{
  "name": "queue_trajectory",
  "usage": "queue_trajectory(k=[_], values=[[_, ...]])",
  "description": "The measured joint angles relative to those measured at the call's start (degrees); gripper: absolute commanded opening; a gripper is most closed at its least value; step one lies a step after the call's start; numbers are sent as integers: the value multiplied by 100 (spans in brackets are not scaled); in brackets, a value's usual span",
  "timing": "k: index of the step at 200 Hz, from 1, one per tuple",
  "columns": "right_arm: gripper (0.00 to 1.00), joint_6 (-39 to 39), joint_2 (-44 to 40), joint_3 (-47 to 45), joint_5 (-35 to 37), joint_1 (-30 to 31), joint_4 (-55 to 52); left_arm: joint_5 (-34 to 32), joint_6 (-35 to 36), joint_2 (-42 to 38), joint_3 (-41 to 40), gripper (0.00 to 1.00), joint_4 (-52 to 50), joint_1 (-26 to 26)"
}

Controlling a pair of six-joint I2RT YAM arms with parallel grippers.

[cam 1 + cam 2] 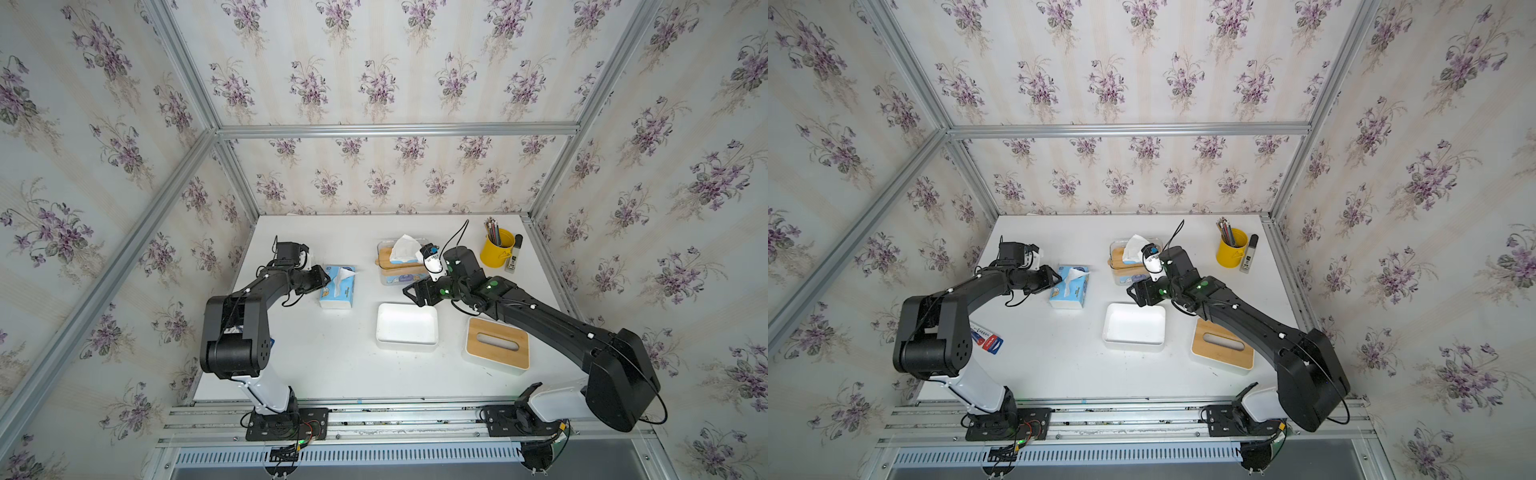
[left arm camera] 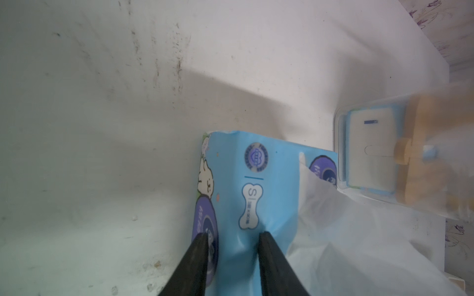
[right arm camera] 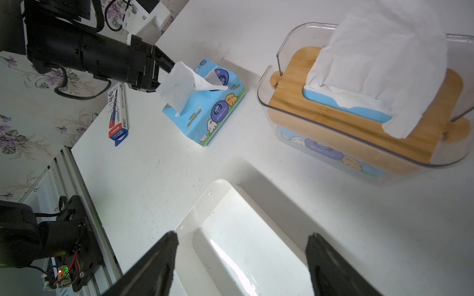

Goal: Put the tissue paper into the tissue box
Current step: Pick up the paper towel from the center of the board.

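Observation:
The tissue paper is a blue cartoon-printed soft pack (image 1: 337, 291) (image 1: 1069, 289) lying left of centre, with a white sheet sticking up from its slot. My left gripper (image 2: 234, 234) (image 1: 322, 279) pinches the pack's left side, and the wrap dents between its black fingers. The tissue box is a white open tub (image 1: 407, 326) (image 1: 1133, 324) near the table's middle, with nothing in it. My right gripper (image 3: 241, 235) (image 1: 409, 291) hangs open above the tub's far rim (image 3: 230, 230), holding nothing.
The tub's bamboo-topped lid (image 1: 496, 343) lies to its right. A clear tissue holder (image 1: 401, 262) with a bamboo plate stands behind the tub. A yellow pencil cup (image 1: 496, 247) and a marker (image 1: 513, 253) stand at the back right. A pen box (image 1: 986, 338) lies under my left arm.

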Motion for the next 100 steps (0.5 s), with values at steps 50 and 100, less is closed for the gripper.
queue_trajectory(k=[50, 100], values=[[82, 2, 0, -20, 2, 0, -2, 170, 61, 55, -33, 12, 151, 20], [82, 0, 37, -26, 4, 0, 0, 245, 188, -105, -48, 0, 136, 26]])
